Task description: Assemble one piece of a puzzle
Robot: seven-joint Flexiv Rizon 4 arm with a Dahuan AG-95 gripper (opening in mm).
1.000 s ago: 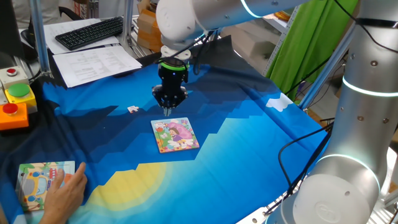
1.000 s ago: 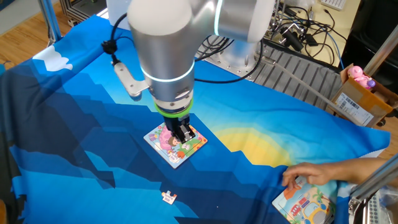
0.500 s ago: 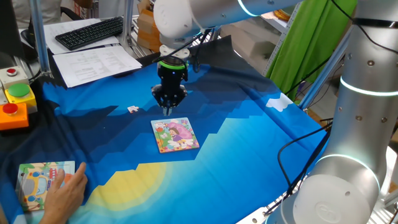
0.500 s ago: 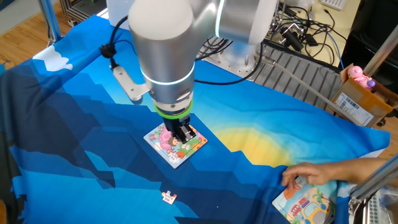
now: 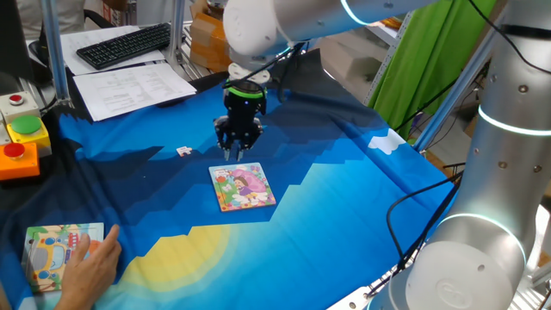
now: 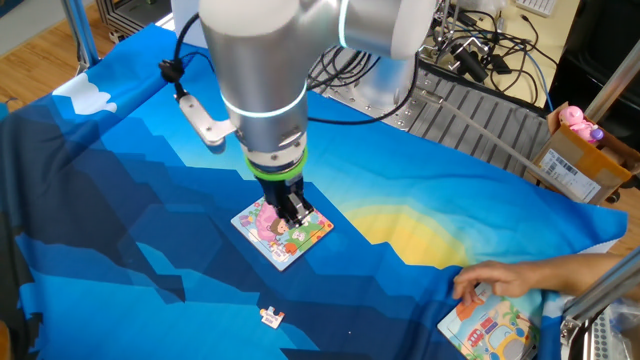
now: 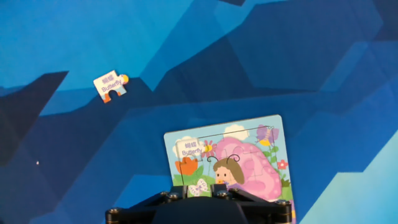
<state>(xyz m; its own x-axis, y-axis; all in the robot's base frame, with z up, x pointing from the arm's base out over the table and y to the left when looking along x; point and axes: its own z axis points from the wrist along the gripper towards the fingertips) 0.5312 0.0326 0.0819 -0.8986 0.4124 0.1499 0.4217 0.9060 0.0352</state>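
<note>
The tool (image 5: 236,158) is hovering just above the far edge of the puzzle (image 5: 242,187), carrying nothing; whether its fingers are parted or closed I cannot tell. The counter (image 5: 362,207), draped in blue cloth, is bearing everything. Judging by this, the task is barely begun: the piece (image 7: 111,85) is lying loose on the cloth, off to the tool's side and well apart from the puzzle, not yet picked up or fitted. A cardboard box is showing.
</note>
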